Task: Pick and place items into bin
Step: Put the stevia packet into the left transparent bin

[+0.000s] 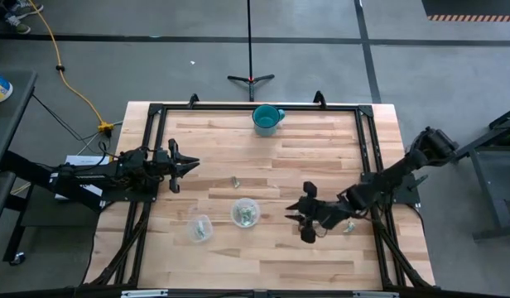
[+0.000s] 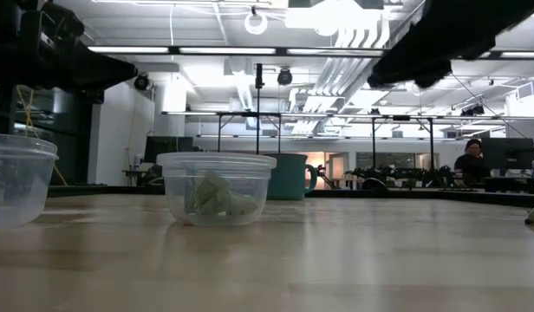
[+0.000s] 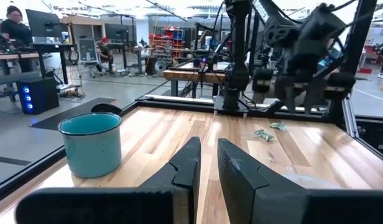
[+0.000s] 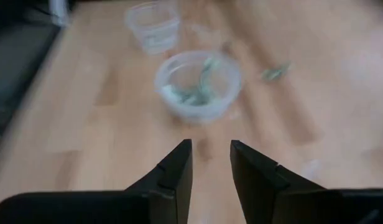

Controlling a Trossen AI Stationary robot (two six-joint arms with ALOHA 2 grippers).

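Overhead camera looks straight down; low camera, perhaps nearest the tub [image 2: 217, 187], faces the room.

The right gripper [image 4: 210, 163] shows as two dark, angular fingers [image 4: 173, 171], its jaws standing slightly apart with nothing between them, only bare wood in the gap. It hangs above a pale, blond wooden tabletop [image 4: 86, 118] with long plank grain. Ahead of the jaws sits a round, clear plastic container [image 4: 198, 84] holding several small pale green-silver shiny pieces [image 4: 191, 94] heaped inside it. Beyond it, a little apart, stands a second clear plastic container [image 4: 153, 28], blurred, its contents hard to make out. One loose green-silver shiny piece [image 4: 275, 72] lies on the wood beside the nearer container, not touching it.
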